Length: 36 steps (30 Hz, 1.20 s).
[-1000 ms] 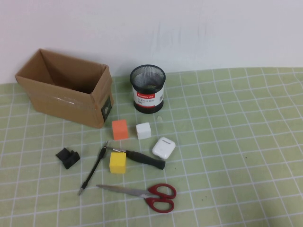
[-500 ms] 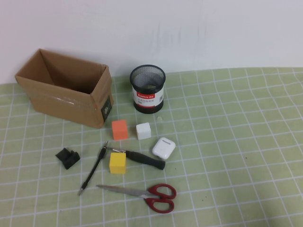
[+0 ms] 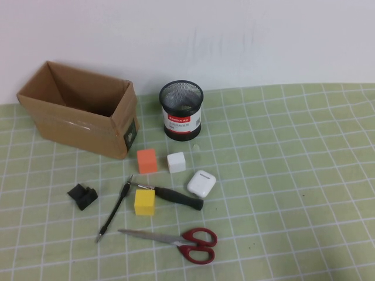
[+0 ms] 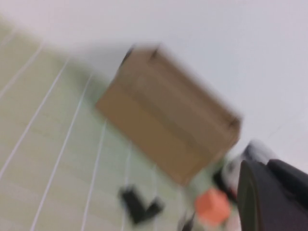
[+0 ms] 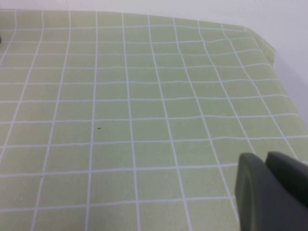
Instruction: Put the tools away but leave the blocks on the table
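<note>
high view: red-handled scissors (image 3: 176,240), black screwdriver (image 3: 174,196) and thin driver (image 3: 113,210) lie flat on the table (image 3: 293,175) among three blocks (image 3: 146,160); the cardboard box (image 3: 79,108) stands open.

left wrist view: left pincer (image 4: 272,195) well away from box, grip unclear.

right wrist view: right pincer (image 5: 272,190) above bare cloth, grip unclear.

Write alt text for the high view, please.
Red-handled scissors, a black-handled screwdriver and a thin precision driver lie on the green grid table among orange, white and yellow blocks; neither gripper appears.
</note>
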Each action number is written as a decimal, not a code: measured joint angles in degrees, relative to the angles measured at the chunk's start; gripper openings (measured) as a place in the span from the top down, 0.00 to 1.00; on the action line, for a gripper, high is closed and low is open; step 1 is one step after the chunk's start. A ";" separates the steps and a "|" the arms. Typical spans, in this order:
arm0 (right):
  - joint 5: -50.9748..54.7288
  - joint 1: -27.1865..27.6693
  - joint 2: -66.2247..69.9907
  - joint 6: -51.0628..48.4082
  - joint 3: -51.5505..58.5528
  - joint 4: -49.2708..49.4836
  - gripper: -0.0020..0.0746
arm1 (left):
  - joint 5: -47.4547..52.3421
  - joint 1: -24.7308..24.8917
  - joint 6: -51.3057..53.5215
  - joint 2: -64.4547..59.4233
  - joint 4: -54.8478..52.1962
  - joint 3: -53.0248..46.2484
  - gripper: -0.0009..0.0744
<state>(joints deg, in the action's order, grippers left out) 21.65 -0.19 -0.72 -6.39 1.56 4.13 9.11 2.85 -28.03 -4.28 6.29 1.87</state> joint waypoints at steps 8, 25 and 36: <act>0.00 0.00 0.00 0.00 0.00 0.00 0.99 | 23.47 0.00 11.92 -25.24 0.03 20.73 0.99; 0.00 0.00 0.00 0.00 0.00 0.00 0.99 | 37.78 11.55 37.12 -67.23 7.75 46.22 0.99; 0.00 0.00 0.00 0.00 0.00 0.00 0.99 | 38.46 20.07 37.31 -90.11 4.44 62.07 0.99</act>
<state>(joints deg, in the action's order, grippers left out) 21.65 -0.19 -0.72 -6.39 1.56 4.13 47.57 22.91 9.28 -94.39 10.73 63.94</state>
